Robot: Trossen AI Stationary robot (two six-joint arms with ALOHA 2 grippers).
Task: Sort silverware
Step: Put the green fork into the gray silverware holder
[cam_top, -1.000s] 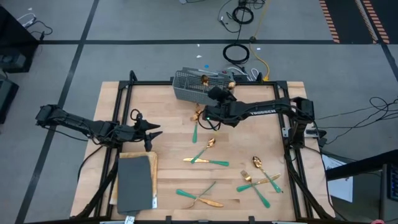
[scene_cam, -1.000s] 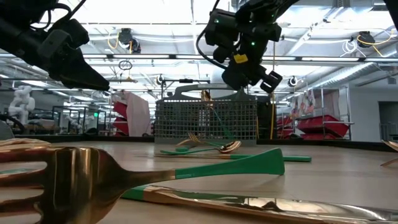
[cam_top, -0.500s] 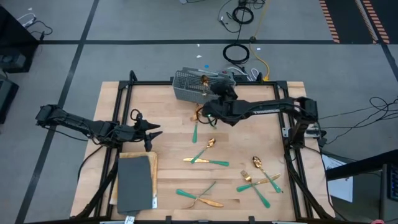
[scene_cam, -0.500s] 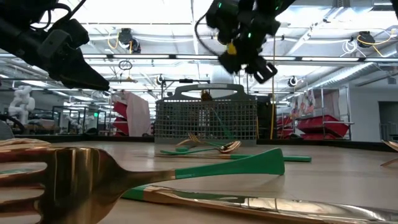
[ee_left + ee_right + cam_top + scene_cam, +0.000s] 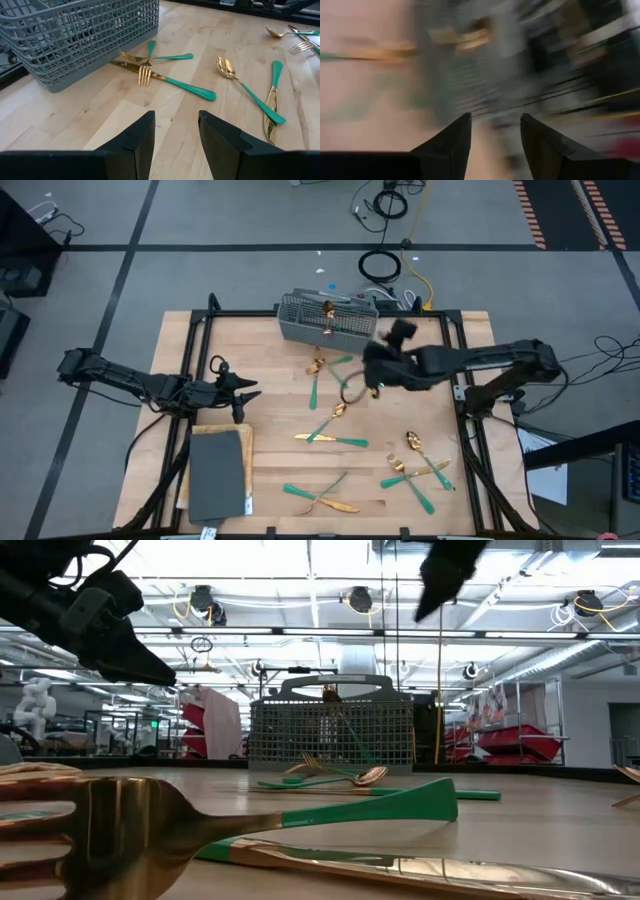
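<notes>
The right gripper [image 5: 372,372] hangs above the middle of the table [image 5: 270,380], just right of two forks and a knife lying crossed below the grey wire basket [image 5: 322,318]; its fingers [image 5: 447,145] stand apart with nothing between them, so it is released and carries no silverware. The basket sits at the far edge of the table, and one gold-headed piece [image 5: 327,310] stands upright inside it. The rest of the silverware lies loose on the wood: a spoon and a knife [image 5: 330,428] nearer the middle, a crossed pair [image 5: 320,498] at the near edge, and a cluster of spoons and forks [image 5: 418,470] at the near right, all well apart from the right gripper. The left gripper [image 5: 248,393] waits over the left side of the table, beside a grey mat [image 5: 215,475], its fingers [image 5: 137,142] parted and empty; from its wrist the crossed forks and knife lie ahead of it, against the basket's foot.
</notes>
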